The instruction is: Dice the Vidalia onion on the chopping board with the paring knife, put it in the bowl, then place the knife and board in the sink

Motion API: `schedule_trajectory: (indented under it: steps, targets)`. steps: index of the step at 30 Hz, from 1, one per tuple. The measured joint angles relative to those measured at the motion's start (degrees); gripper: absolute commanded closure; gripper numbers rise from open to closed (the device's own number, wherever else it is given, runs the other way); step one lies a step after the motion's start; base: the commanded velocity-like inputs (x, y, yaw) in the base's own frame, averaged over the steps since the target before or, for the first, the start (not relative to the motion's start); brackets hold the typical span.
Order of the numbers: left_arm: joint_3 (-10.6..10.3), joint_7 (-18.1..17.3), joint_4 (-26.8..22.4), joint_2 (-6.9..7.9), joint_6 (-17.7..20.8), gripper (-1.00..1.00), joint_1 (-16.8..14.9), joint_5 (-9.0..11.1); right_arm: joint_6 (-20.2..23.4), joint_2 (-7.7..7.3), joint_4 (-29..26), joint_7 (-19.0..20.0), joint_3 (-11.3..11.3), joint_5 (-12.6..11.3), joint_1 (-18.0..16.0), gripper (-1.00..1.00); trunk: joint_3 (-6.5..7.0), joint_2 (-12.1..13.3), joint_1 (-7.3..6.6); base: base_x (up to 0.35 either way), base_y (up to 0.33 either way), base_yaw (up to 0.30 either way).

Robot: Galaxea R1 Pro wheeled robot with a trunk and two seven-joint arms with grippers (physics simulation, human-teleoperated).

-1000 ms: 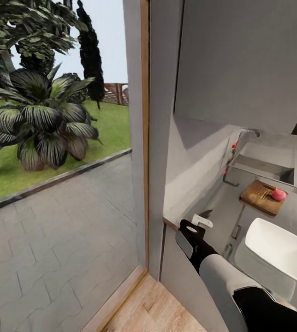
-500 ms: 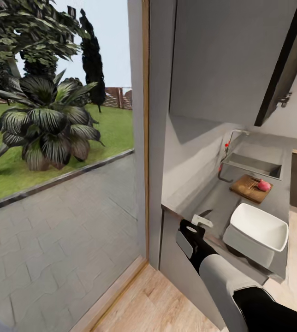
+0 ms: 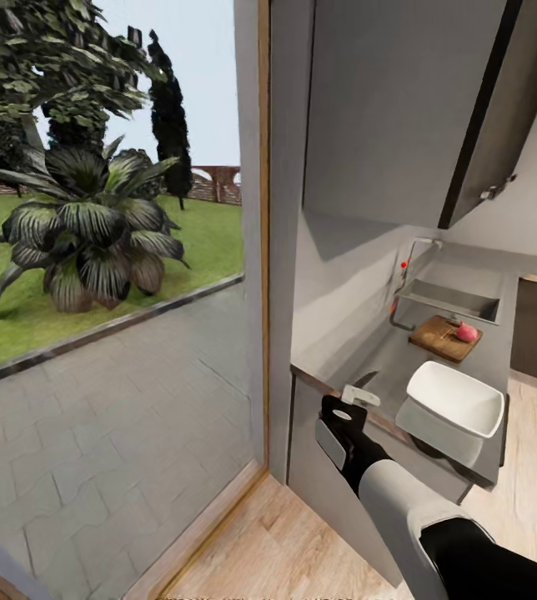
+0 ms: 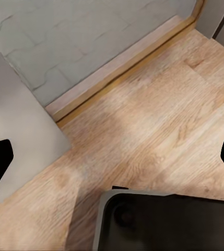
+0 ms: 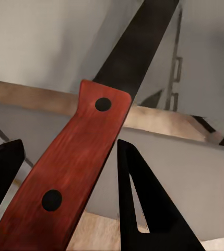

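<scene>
the right claw (image 5: pixel 65 193) grips the paring knife (image 5: pixel 75 167) by its red-brown handle, blade pointing toward the table (image 3: pixel 368 367). on the table the white bowl (image 3: pixel 456 400) sits near the chopping board (image 3: pixel 439 337), which carries a pink piece (image 3: pixel 467 332), just before the sink (image 3: pixel 452 300). the left claw (image 4: pixel 112 157) hangs spread apart over the wooden floor (image 4: pixel 158 120).

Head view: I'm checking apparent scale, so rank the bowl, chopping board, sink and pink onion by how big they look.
1. bowl, nearest the camera
2. sink, farther off, so likely bigger than it looks
3. chopping board
4. onion
</scene>
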Motion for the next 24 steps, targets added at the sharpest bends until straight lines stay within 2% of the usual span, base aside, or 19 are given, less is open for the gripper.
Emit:
schedule_trajectory:
  steps: [2,6,9,11,13,24]
  targets:
    - [0.0,0.0,0.2,-0.01,0.0,-1.0,0.0,0.0,0.0,0.0,0.0,0.1,1.1,0.0,0.0,1.0,0.18,0.0,0.01,-0.288,0.0,0.0]
    - [0.0,0.0,1.1,0.0,0.0,-1.0,0.0,0.0,0.0,0.0,-0.2,0.2,1.8,0.0,0.0,1.0,0.54,0.0,0.01,-0.323,0.0,0.0]
    - [0.0,0.0,1.3,0.0,0.0,-1.0,0.0,0.0,0.0,0.0,-0.3,0.7,1.9,0.0,0.0,1.0,0.82,0.0,0.01,-0.332,0.0,0.0]
    - [0.0,0.0,1.4,0.0,0.0,-1.0,0.0,0.0,0.1,0.0,-0.3,3.1,2.0,0.0,0.0,1.0,1.0,0.0,0.01,-0.334,0.0,0.0]
    - [0.0,0.0,1.4,0.0,0.0,-1.0,0.0,0.0,0.1,0.0,-0.2,3.9,2.0,0.0,0.0,1.0,1.18,0.0,0.01,-0.335,0.0,0.0]
    - [0.0,0.0,1.4,-0.02,0.0,-1.0,0.0,0.0,0.1,0.0,0.0,4.4,2.0,0.1,0.0,1.0,2.17,0.0,0.0,-0.311,-0.007,0.0]
